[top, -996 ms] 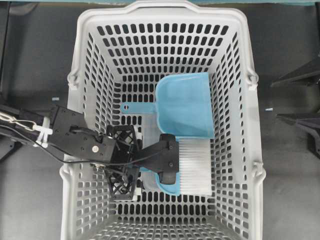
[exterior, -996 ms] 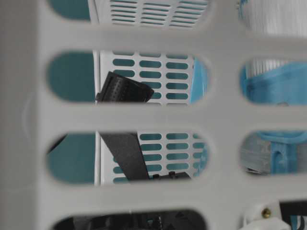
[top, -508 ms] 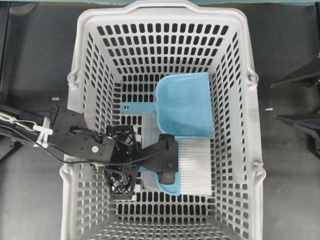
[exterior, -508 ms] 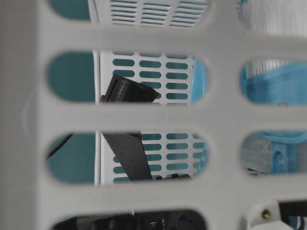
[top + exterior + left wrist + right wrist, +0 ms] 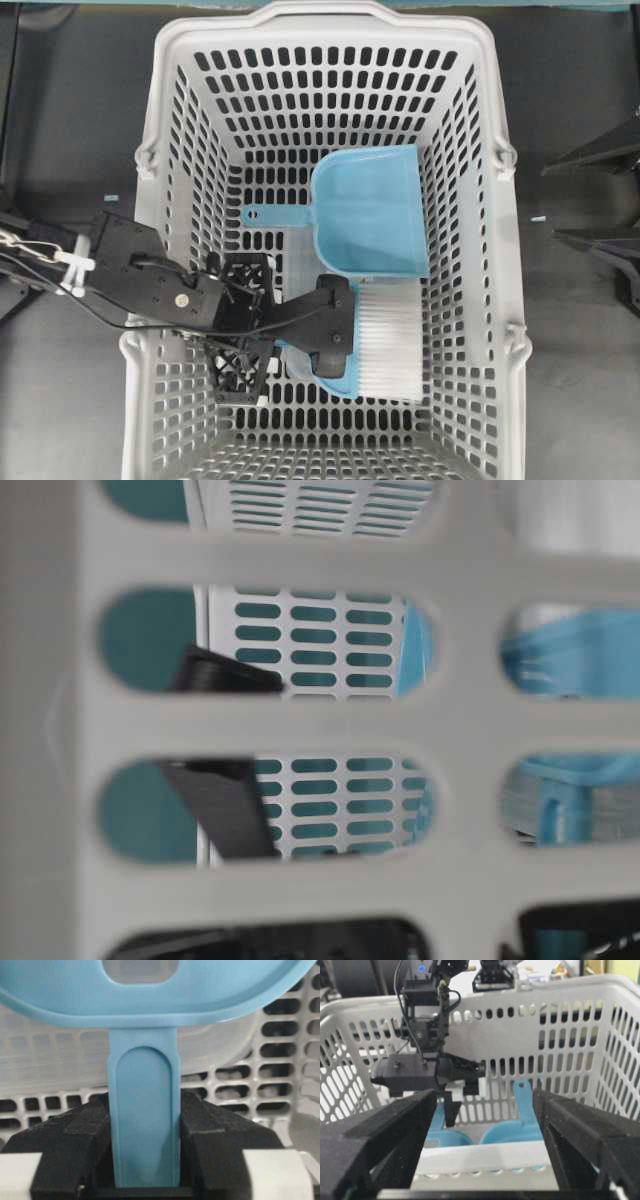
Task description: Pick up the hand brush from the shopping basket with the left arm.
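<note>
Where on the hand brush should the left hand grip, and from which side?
Grip the hand brush by its flat blue handle, coming from the side away from the white bristles. The handle is narrow and parallel-sided and fits between the pads. The left hand is already shut on it there.

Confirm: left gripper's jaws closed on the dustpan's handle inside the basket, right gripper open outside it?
Not the dustpan. The left gripper has its jaws closed on the hand brush handle, as the left wrist and overhead views show. The right gripper is open, outside the shopping basket.
</note>
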`<action>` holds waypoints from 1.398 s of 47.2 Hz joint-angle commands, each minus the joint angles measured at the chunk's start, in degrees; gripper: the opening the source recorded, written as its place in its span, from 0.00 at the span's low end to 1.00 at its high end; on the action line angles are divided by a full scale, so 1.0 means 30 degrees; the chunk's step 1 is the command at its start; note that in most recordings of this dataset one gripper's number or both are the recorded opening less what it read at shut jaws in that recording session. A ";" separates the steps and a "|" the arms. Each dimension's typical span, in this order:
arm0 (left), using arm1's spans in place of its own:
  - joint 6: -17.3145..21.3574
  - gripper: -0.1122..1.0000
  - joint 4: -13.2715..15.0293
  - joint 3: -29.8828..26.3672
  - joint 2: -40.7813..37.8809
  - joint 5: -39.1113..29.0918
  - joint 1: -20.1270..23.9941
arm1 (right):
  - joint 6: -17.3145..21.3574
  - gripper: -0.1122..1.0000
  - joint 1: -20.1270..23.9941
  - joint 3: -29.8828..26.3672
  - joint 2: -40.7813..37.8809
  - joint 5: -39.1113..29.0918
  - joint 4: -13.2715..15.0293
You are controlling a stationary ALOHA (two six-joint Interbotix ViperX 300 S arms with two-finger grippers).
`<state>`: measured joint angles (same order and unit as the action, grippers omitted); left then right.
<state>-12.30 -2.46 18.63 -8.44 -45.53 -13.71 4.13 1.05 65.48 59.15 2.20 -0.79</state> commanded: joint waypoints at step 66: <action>0.0000 0.32 -0.0059 -0.9814 0.3457 -1.0137 -0.0264 | 0.0029 0.77 0.0029 -0.0088 -0.0146 0.0410 -0.0059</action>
